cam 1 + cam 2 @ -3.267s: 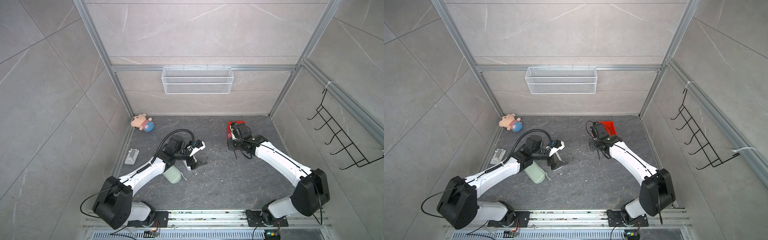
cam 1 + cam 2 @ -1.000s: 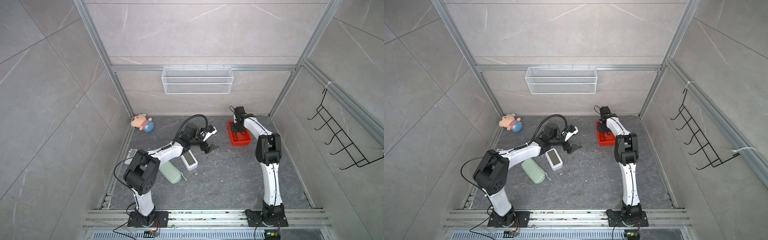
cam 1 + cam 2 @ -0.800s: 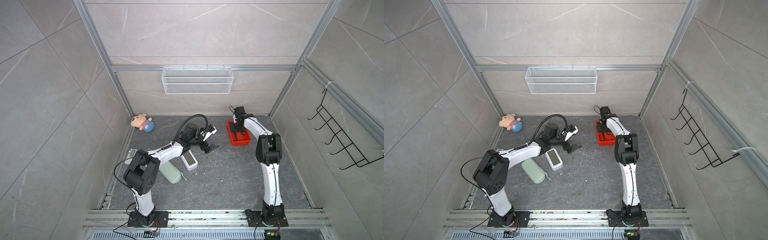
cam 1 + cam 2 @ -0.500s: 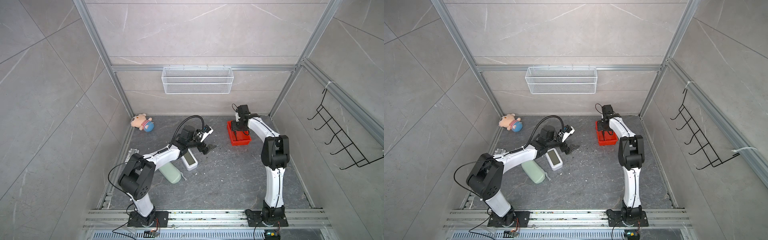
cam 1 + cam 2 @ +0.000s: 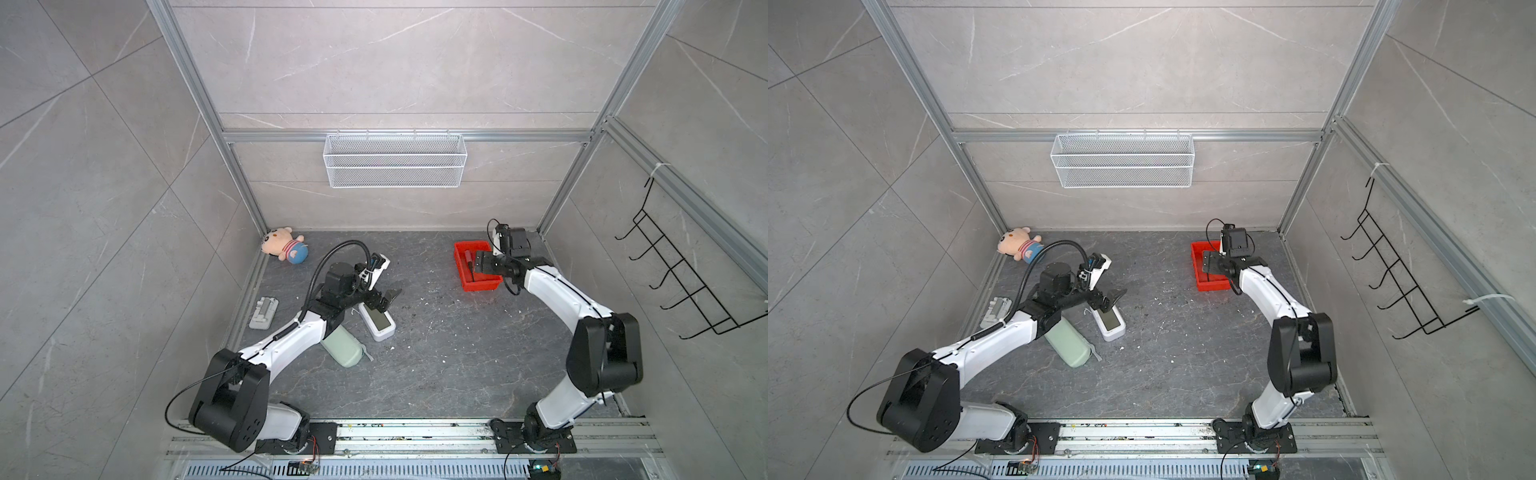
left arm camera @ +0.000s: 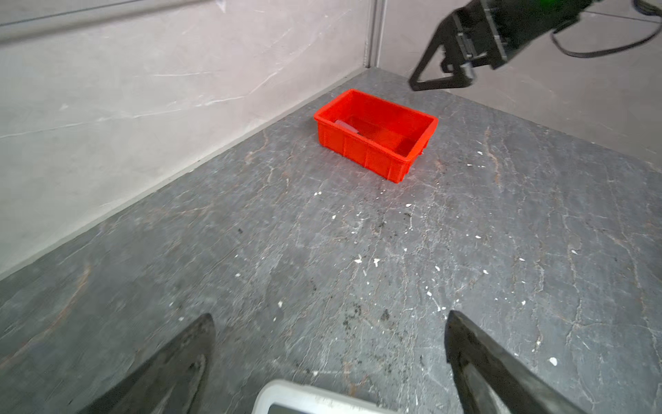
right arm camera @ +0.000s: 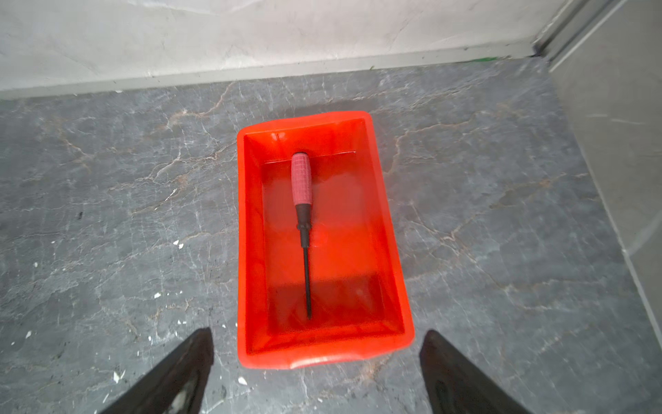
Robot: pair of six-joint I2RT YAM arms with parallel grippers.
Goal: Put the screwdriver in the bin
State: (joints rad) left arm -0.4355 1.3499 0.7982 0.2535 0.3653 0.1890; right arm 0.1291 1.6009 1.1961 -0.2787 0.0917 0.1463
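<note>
Screwdriver (image 7: 302, 215) lies flat on the floor of the bin (image 7: 247, 229), along the bin's long axis and slightly off its centre line. The red handle sits close to one short wall and the thin shaft tip points at the opposite short wall, stopping short of it. I cannot tell if the handle butt touches the wall. Judgement: it rests lengthwise because it is shorter than the bin, so it can lie fully inside with nothing propped on the rim. The bin sits on the dark desk (image 7: 107, 215), near the corner of the enclosure. Right pincer (image 7: 317, 335) hangs above the bin at the shaft-tip end, its jaws spread wide and gripping nothing. In the left wrist view it shows clear of the rim. Judgement: the spread jaws and the tool lying free fit a finished drop, so the task looks done, leaving only to lift the arm away from the bin without clipping a wall. Left pincer (image 6: 330, 317) is well apart from the bin, with its jaws wide and empty. It is poised over a white device (image 5: 378, 328) with a small screen, likely parked there to keep out of the way. A pale green pouch (image 5: 343, 351) lies beyond that device, farther from the bin. Writing: none legible. No brand or label can be read on the handle, the bin or the device screen.
</note>
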